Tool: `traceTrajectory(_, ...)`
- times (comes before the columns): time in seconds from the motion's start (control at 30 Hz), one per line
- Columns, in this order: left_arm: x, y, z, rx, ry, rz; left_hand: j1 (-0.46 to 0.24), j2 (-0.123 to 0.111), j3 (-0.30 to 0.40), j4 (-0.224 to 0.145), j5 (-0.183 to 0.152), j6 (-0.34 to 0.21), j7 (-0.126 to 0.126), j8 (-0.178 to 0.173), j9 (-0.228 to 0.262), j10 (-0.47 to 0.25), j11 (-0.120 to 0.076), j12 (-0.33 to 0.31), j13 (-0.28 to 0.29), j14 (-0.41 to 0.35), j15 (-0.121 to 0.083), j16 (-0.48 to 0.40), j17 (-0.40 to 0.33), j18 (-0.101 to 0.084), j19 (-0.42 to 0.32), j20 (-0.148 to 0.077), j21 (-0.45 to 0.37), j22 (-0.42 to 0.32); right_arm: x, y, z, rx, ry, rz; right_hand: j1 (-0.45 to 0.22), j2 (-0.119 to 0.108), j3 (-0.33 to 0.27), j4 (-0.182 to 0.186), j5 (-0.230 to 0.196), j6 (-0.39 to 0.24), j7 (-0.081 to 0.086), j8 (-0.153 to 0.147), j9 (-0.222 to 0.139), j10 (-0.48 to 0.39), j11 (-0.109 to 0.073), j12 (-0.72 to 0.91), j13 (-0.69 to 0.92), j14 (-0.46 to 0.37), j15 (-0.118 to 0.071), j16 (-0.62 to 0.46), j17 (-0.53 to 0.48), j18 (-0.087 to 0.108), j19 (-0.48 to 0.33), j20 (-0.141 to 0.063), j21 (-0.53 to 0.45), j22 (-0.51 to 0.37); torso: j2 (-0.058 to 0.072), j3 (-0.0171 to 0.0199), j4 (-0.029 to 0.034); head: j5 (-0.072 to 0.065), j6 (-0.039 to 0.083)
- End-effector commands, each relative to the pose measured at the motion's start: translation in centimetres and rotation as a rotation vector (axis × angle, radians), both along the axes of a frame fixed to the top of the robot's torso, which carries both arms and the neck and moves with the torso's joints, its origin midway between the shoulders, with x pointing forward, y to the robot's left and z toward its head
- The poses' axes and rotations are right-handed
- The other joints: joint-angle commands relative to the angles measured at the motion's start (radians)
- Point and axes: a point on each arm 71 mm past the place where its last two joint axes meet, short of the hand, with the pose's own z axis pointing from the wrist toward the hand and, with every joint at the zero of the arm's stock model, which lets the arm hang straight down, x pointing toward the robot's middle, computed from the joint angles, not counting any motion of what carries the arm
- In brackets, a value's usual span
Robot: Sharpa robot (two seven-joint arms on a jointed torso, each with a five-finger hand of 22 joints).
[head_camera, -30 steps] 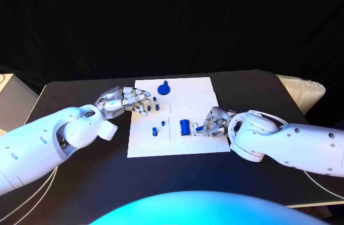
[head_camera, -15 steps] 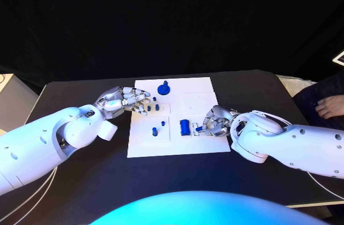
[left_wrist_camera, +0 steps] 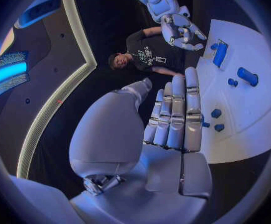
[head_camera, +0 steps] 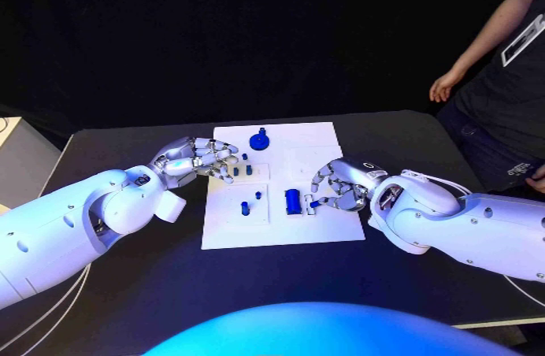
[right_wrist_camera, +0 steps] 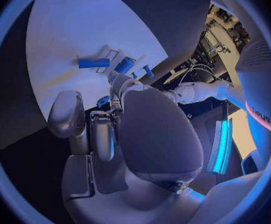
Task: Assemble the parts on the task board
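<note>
Right hand [head_camera: 339, 189] is hovering at the board's [head_camera: 318, 155] right edge, fingers curled beside a blue cylinder [head_camera: 292, 201]; any grip is unclear. Left hand [head_camera: 202, 159], fingers together, is sitting over the small pegs [head_camera: 244, 168].

The task board [head_camera: 284, 224] is a white plate lying flat in the middle of the black table [head_camera: 136, 269]. A round blue part with a stem [head_camera: 260, 141] stands near its far edge. A blue cylinder [head_camera: 292, 200] lies toward the near right, with a small blue peg [head_camera: 246, 208] on the near left and a tiny blue piece [head_camera: 257, 194] between them (too small to tell its shape). Further small blue pegs [head_camera: 246, 168] stand on the board's left side.
</note>
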Motion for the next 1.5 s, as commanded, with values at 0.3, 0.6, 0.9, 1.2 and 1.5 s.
traceTrajectory(0.3,-0.1,-0.2,0.0,-0.012,-0.004,-0.019,0.001,0.005,0.001,0.003,0.001,-0.008,0.001,-0.005,0.0,-0.007,-0.002,0.006,0.001,-0.006,0.002,0.003,0.001,-0.003,-0.01,-0.001,0.003,0.001,-0.1,0.8,-1.4,-0.171,-0.128,0.193,-0.019,-0.032,0.043,-0.01,0.0,-0.05,-0.006,-0.062,-0.032,0.006,0.001,0.001,0.153,0.096,0.002,0.003,0.227,0.005,0.044,0.005,-0.004,0.153,0.001,-0.0003,0.0015,0.0,0.0)
traceTrajectory(0.6,-0.1,-0.2,0.0,-0.012,-0.003,-0.019,0.001,0.005,0.001,0.003,0.001,-0.008,0.001,-0.005,0.0,-0.007,-0.002,0.006,0.001,-0.006,0.002,0.003,0.001,-0.003,-0.01,-0.001,0.003,0.001,0.0,0.6,-2.1,-0.217,-0.111,0.18,-0.053,-0.039,0.046,0.0,-0.001,-0.017,0.003,-0.064,-0.044,0.008,0.009,0.006,0.155,0.098,0.009,0.007,0.232,0.003,0.046,0.009,0.008,0.155,0.0,-0.0009,0.0008,0.002,0.0)
traceTrajectory(0.9,-0.2,-0.2,0.0,-0.011,-0.002,-0.018,0.001,0.005,0.001,0.003,0.001,-0.008,0.001,-0.005,0.0,-0.007,-0.002,0.006,0.001,-0.006,0.002,0.003,0.001,-0.003,-0.01,-0.001,0.003,0.001,0.2,0.2,-2.2,-0.234,-0.121,0.138,-0.072,-0.04,0.044,0.007,0.002,0.009,0.002,-0.061,-0.048,0.011,0.008,0.01,0.157,0.099,0.008,0.013,0.238,0.0,0.05,0.009,0.029,0.158,0.0,-0.0005,0.0008,0.002,0.0)
traceTrajectory(1.2,-0.2,-0.2,-0.1,-0.011,-0.001,-0.019,0.001,0.005,0.001,0.003,0.001,-0.008,0.001,-0.005,0.0,-0.007,-0.002,0.006,0.001,-0.006,0.002,0.003,0.001,-0.003,-0.01,-0.001,0.003,0.001,0.3,0.1,-2.3,-0.24,-0.126,0.122,-0.074,-0.035,0.048,0.007,0.003,0.024,-0.002,-0.057,-0.05,0.014,0.005,0.015,0.16,0.1,0.006,0.015,0.241,-0.001,0.052,0.008,0.04,0.161,0.0,-0.0002,0.0007,0.002,0.0)
traceTrajectory(1.5,-0.2,-0.2,-0.1,-0.011,0.0,-0.02,0.001,0.005,0.001,0.003,0.001,-0.008,0.001,-0.005,0.0,-0.007,-0.002,0.006,0.001,-0.006,0.002,0.003,0.001,-0.003,-0.01,-0.001,0.003,0.001,0.5,-0.1,-2.7,-0.255,-0.12,0.108,-0.074,-0.033,0.049,0.007,0.003,0.028,-0.003,-0.056,-0.051,0.014,0.004,0.015,0.16,0.1,0.005,0.016,0.241,-0.001,0.053,0.007,0.041,0.161,0.001,0.0001,0.001,0.003,0.0)
